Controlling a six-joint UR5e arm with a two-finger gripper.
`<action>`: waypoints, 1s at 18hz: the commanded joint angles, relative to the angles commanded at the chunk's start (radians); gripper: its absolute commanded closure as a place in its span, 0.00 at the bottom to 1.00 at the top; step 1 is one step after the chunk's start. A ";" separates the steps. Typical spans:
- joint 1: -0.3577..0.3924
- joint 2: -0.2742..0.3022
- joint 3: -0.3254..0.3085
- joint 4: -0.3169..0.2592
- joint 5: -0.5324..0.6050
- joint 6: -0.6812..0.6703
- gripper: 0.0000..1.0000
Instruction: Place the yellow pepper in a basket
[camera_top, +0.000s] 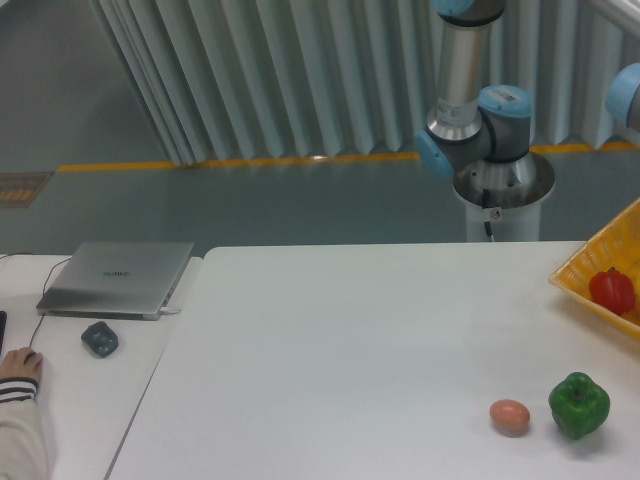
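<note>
At the right edge of the white table (360, 340), a yellow-orange basket (585, 275) shows only in part, its slatted wall slanting up toward the frame's border. Inside it sits a red pepper (612, 290). The yellow pepper cannot be seen in this view; if it is in the basket, it lies past the edge of the frame. The gripper is also out of view, so whether its fingers are wide, narrow or holding anything cannot be told.

Only parts of the robot arm (470, 110) appear: a grey upright tube with blue joints on a round base behind the table, and a blue joint at the upper right edge.

Near the front right of the table lies a green pepper (579, 405), with a brown egg (509, 416) just beside it on its left. On a second table at the left rest a closed silver laptop (118, 277), a dark computer mouse (99, 338), and a person's hand (18, 366) in a pale sleeve.
</note>
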 joint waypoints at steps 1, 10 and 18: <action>0.000 -0.002 0.000 0.000 0.000 -0.003 0.42; -0.005 -0.002 -0.020 0.009 -0.003 -0.023 0.00; -0.018 0.011 -0.011 0.005 -0.012 -0.026 0.00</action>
